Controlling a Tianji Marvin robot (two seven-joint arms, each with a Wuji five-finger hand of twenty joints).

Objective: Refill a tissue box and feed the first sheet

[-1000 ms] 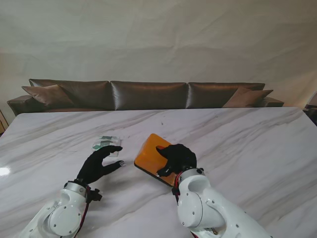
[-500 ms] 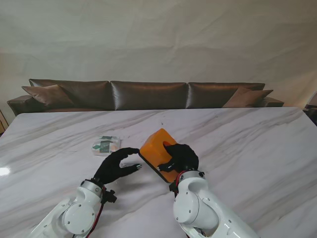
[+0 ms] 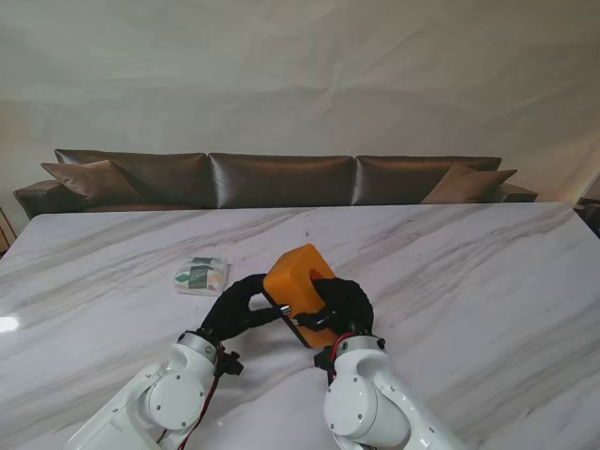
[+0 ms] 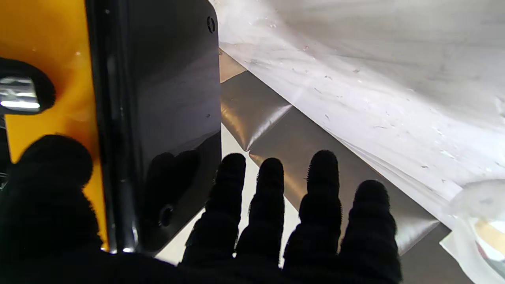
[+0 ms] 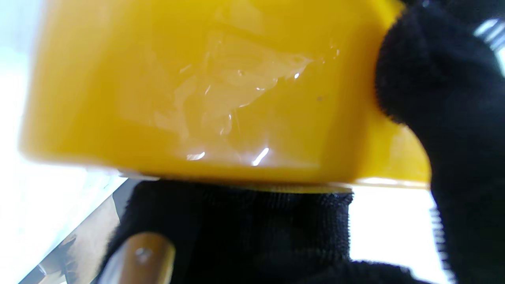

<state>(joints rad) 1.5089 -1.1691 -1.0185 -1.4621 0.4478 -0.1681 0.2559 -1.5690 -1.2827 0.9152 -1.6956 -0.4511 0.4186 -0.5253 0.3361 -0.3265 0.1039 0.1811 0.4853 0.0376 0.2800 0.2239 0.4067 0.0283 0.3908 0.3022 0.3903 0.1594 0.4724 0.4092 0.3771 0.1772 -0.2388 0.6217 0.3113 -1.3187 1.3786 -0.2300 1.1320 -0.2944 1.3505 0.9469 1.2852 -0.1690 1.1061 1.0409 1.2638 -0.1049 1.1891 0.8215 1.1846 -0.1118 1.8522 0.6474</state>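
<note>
- Your tissue box [image 3: 298,277] is the orange one with a glossy black base plate [image 4: 173,98], held tipped up between the two hands, right in front of you over the middle of the table.
- The right hand [image 3: 339,305] is clamped on it: the right wrist view shows a black-gloved thumb on the orange face and fingers [image 5: 244,228] curled under the rim, so that hand has it pinched.
- The left hand [image 3: 242,305] is just beside the box on its left. In the left wrist view the thumb [image 4: 47,189] lies against the orange side while four fingers [image 4: 268,205] stand spread past the black plate. Can't tell if it's really gripping or only touching.
- The orange face looks shiny, with a crinkly clear film patch [image 5: 236,98] on it.
- No readable writing on the box. The tissue pack [image 3: 201,275] sits farther from you than the left hand and off to its left, near but apart; it has a green label, too small to read.
- The box is held up above a white marble table [image 3: 469,272] with grey veins, pretty reflective.
- Beyond the table's far edge you've got a dark brown leather sofa [image 3: 281,178] with cushions, and a plain pale backdrop [image 3: 300,75] behind it.
</note>
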